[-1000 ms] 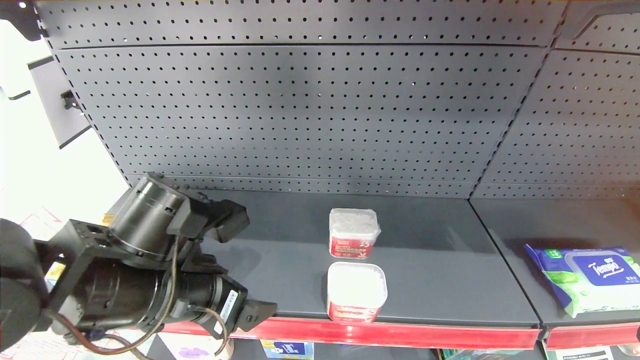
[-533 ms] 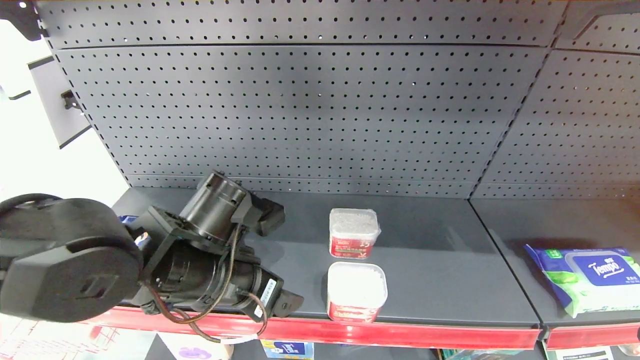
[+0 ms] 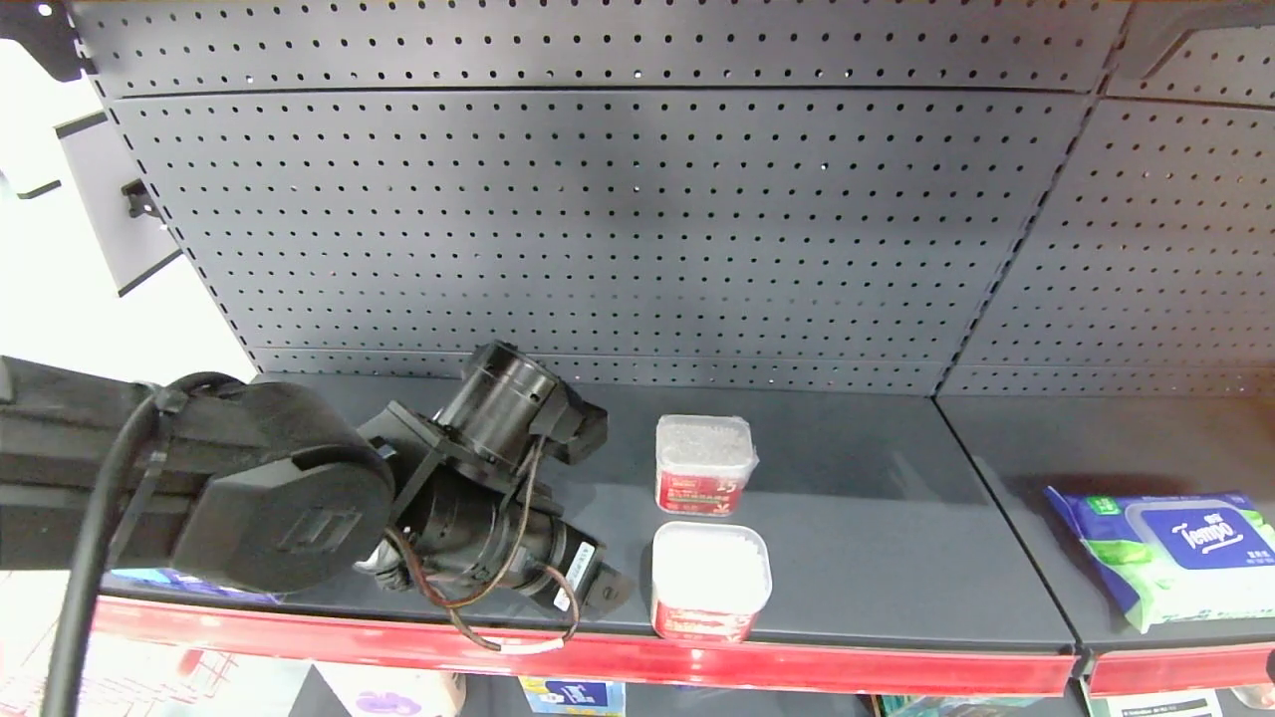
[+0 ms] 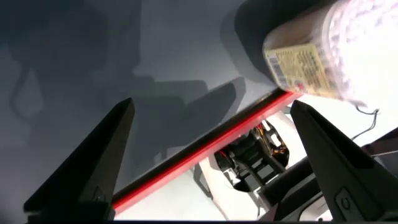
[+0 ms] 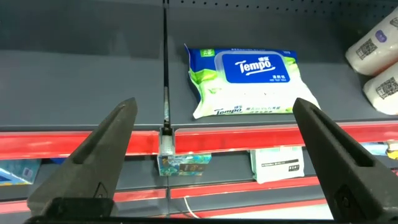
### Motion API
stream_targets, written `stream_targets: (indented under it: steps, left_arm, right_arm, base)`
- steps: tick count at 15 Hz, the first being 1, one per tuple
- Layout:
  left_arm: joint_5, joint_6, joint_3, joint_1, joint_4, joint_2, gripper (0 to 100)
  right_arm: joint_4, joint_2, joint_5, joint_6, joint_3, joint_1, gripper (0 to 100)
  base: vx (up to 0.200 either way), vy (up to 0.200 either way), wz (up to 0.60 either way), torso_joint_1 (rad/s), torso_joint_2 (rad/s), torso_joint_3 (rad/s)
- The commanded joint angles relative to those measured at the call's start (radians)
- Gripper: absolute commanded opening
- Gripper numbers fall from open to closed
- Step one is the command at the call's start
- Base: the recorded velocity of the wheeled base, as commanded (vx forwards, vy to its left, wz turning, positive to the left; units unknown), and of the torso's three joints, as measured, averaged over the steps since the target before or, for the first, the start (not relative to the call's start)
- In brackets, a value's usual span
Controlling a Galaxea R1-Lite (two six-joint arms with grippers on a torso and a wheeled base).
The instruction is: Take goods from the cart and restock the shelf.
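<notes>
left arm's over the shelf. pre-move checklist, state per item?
1. left pincer open, nothing in it: ok.
2. right pincer open, nothing in it: ok.
3. front tub upright, near the front edge of the shelf: ok.
4. rear tub upright behind it: ok.
5. gap between left pincer and front tub: ok, but narrow.
6. bare shelf space to the right of both tubs: ok.

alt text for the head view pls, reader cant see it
The left gripper, open, sits low over a dark shelf with a red front edge, just left of a front tub and a back tub, both red-labelled. A blue and green wipes pack lies in the bay to the right.
</notes>
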Motion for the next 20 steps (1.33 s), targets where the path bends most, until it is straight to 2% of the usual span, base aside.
stream_targets:
  steps: [1, 20]
  left_arm:
    - [0.0, 0.0, -0.018, -0.009, 0.0, 0.032, 100]
    - [-0.003, -0.003, -0.049, -0.024, 0.002, 0.061, 100]
  right_arm:
    - [0.0, 0.013, 0.0, -0.001, 0.0, 0.0, 100]
    - [0.0, 0.022, 0.0, -0.001, 0.002, 0.0, 100]
  base:
    - [0.0, 0.0, 0.0, 0.0, 0.0, 0.0]
    - [0.0, 0.0, 0.0, 0.0, 0.0, 0.0]
